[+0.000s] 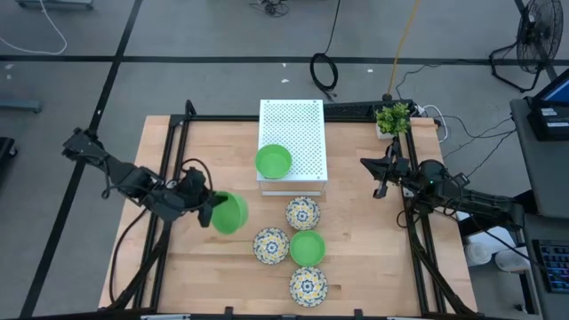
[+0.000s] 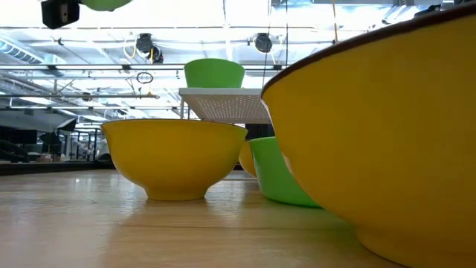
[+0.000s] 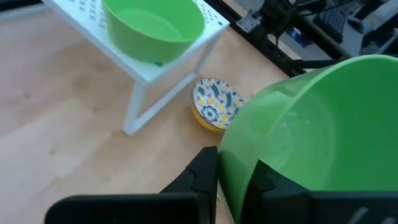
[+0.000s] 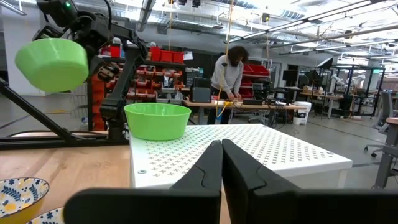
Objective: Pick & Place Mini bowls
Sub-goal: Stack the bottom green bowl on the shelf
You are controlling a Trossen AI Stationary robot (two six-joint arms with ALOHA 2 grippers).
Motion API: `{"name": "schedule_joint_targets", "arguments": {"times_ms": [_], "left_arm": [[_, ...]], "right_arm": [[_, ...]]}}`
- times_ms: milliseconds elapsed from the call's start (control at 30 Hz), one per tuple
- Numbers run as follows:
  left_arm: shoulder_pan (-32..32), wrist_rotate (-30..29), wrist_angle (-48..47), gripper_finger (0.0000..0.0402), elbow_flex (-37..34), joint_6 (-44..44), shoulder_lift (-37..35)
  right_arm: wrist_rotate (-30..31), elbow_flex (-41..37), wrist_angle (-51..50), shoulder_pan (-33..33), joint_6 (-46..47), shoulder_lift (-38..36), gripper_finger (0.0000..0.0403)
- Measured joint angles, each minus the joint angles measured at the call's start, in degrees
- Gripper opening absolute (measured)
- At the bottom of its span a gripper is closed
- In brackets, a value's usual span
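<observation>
High view showed left gripper (image 1: 211, 212) clamped on a raised green bowl (image 1: 230, 213); transport underway. Next: carry to white perforated box (image 1: 293, 133) ahead, beside the bowl already there.

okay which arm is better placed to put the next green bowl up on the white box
Left, most likely. The left gripper already holds a green bowl by its rim, lifted off the table beside the white perforated box. The right gripper waits at the box's far side, fingers shut and empty.
</observation>
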Motion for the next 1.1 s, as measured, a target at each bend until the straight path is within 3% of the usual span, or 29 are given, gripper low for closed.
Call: {"name": "schedule_joint_targets", "arguments": {"times_ms": [400, 1100], "left_arm": [[4.6, -0.3, 0.0, 0.0035, 0.0, 11.5, 0.0], [10.8, -9.9, 1.2, 0.0035, 0.0, 31.6, 0.0]], "right_arm": [[0.0, 0.0, 0.0, 0.0, 0.0, 0.0, 0.0], [0.0, 0.0, 0.0, 0.0, 0.0, 0.0, 0.0]]}}
